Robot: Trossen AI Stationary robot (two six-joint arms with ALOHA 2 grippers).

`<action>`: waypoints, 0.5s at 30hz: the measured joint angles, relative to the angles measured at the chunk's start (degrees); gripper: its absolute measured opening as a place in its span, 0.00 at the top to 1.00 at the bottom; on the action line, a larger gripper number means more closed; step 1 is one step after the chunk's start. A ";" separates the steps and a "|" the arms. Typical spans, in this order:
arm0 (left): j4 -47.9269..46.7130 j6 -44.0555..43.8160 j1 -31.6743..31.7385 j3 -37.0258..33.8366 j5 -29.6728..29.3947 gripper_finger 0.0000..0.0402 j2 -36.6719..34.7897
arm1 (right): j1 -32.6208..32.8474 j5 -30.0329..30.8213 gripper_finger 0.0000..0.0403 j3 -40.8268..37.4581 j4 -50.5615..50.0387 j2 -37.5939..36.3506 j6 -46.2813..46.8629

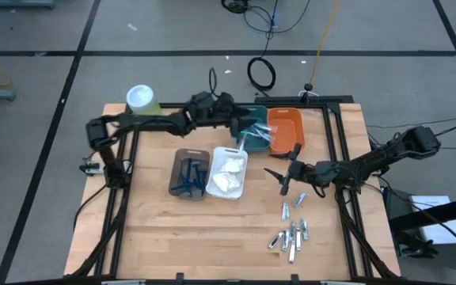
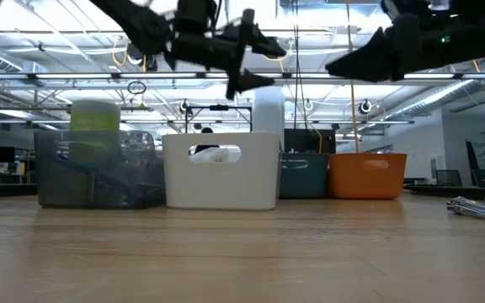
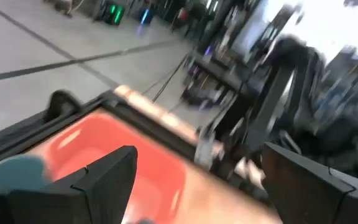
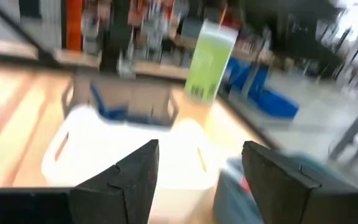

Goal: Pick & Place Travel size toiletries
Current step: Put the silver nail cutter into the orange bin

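Several small silvery nail clippers lie loose on the table's near right. Dark blue razors (image 1: 188, 176) sit in the brown bin (image 1: 177, 162), and white soft pads (image 1: 226, 178) in the white bin (image 1: 241, 152). My left gripper (image 1: 248, 127) hangs open above the teal bin (image 1: 258, 144), next to the orange bin (image 1: 285, 131); nothing is between its fingers (image 3: 110, 177). My right gripper (image 1: 278, 178) stands open and empty, raised over the table to the right of the white bin and beyond the nail clippers, pointing at the white bin (image 4: 123, 155).
A green canister with a white lid (image 1: 142, 99) stands at the far left. The brown, white, teal and orange bins stand in a row across the table's middle and far side. Bare wood lies along the near edge (image 1: 212, 253). A black frame (image 1: 340, 158) borders the table.
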 joint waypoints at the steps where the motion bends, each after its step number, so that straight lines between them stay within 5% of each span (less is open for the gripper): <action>1: -4.14 2.73 -0.67 0.00 -0.83 0.17 -1.97 | 0.35 0.67 0.46 0.90 -3.83 -0.27 1.54; 5: -18.31 13.95 -5.22 -0.27 -8.10 0.20 -9.67 | 3.88 0.76 0.46 9.11 -31.64 -0.92 8.49; 8: -19.71 18.01 -8.85 -2.78 -12.35 0.22 -13.87 | 7.75 -0.48 0.46 17.80 -56.19 1.19 18.58; 11: -18.11 19.18 -11.41 -7.19 -14.18 0.23 -17.52 | 11.53 -8.44 0.46 23.67 -72.91 4.08 28.79; 15: -11.35 18.99 -13.17 -15.87 -17.24 0.22 -21.34 | 16.09 -21.96 0.47 25.23 -82.15 6.73 36.15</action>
